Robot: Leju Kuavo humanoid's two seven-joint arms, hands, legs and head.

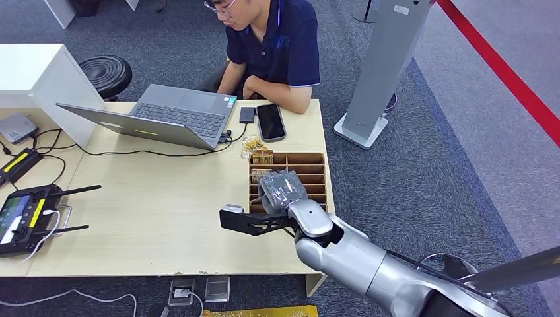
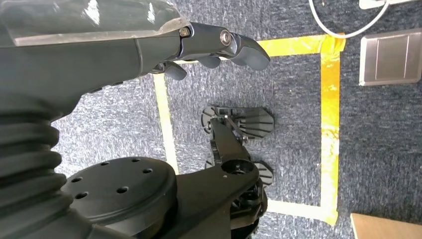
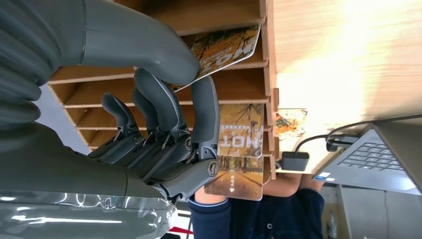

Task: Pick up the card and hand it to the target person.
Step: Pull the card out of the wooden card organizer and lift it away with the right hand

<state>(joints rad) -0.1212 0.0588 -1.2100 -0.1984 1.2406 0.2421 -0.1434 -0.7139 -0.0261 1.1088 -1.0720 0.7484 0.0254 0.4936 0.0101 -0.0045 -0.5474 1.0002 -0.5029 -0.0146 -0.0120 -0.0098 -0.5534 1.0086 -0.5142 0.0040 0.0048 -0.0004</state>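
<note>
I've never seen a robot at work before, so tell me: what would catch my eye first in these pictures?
First, the silver arm reaching over the pale wooden table, its right hand hovering above a slotted wooden card rack near the table's right edge. In the right wrist view the fingers curl close to an autumn-printed card in a slot. Across the table a person in a dark shirt sits at an open laptop.

Desk on carpet in front of me.
Light wood table (image 1: 165, 198), grey-blue carpet (image 1: 422, 165), red barrier belt (image 1: 508, 72), black stool (image 1: 105, 72), white cabinet (image 1: 36, 76).
</note>
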